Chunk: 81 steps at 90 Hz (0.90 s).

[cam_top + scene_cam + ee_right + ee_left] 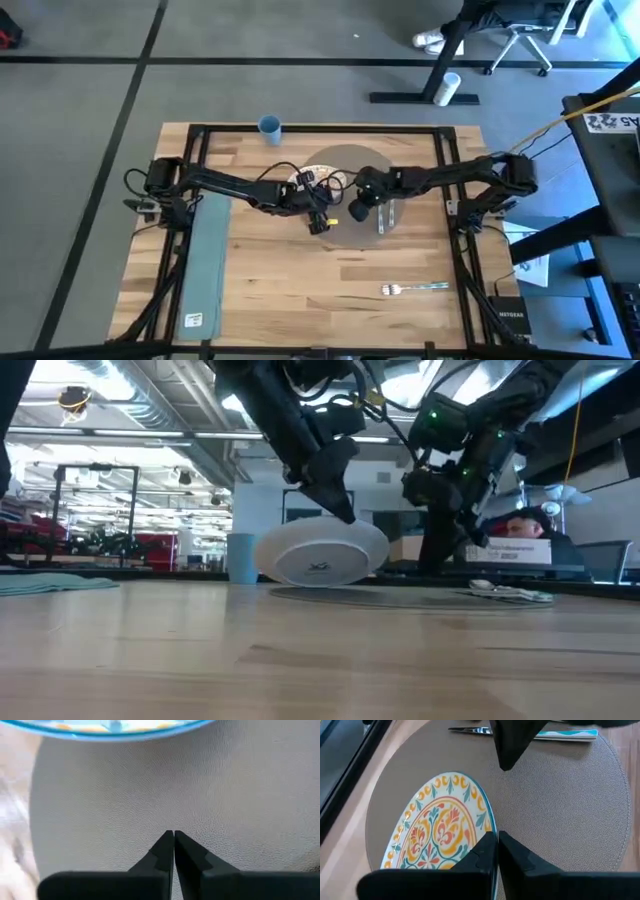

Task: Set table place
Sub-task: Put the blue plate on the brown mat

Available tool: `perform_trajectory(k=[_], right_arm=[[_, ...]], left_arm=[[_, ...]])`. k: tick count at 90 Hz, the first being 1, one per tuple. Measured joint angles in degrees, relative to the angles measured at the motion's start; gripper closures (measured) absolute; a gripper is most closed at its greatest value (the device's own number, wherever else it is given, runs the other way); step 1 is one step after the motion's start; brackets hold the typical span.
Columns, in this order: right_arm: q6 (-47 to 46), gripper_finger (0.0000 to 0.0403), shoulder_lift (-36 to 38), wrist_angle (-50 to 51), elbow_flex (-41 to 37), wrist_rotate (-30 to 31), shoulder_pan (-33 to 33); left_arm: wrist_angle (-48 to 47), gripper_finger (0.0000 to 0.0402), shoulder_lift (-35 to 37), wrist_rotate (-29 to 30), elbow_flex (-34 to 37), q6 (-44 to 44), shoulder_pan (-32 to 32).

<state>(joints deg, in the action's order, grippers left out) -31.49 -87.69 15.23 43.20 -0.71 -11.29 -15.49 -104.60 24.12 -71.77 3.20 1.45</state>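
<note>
Gripping the plate [442, 827] rim, the left gripper [496, 851] holds it tilted over the placemat [560, 805] on the table [300, 290]. The right gripper [173, 847], fingers pressed together and empty, hovers just beyond. Advice: lower the plate flat, centred, before releasing.

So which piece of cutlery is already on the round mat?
The knife, lying on the grey-brown mat beside the plate, which the left gripper holds tilted; the fork lies off it on the bare table.
</note>
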Motion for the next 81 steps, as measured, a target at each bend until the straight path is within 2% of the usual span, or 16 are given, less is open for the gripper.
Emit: perform_trajectory(k=[34,45,61,81], right_arm=[[-0.3,0.0403,5.9,0.1,0.1,-1.4,0.0],[-0.3,0.0403,7.5,0.0,0.1,-2.1,0.0],[-0.4,0.0403,7.7,0.0,0.1,-5.0,0.0],[-3.0,0.0397,7.7,0.0,0.1,-5.4,0.0]], left_arm=[[-0.1,0.0401,0.0,0.0,0.0,0.5,0.0],[-0.1,0.0401,0.0,-1.9,0.0,0.5,-0.1],[-0.2,0.0401,0.0,-1.9,0.0,0.5,-0.1],[-0.1,0.0401,0.0,-3.8,0.0,0.5,-0.1]])
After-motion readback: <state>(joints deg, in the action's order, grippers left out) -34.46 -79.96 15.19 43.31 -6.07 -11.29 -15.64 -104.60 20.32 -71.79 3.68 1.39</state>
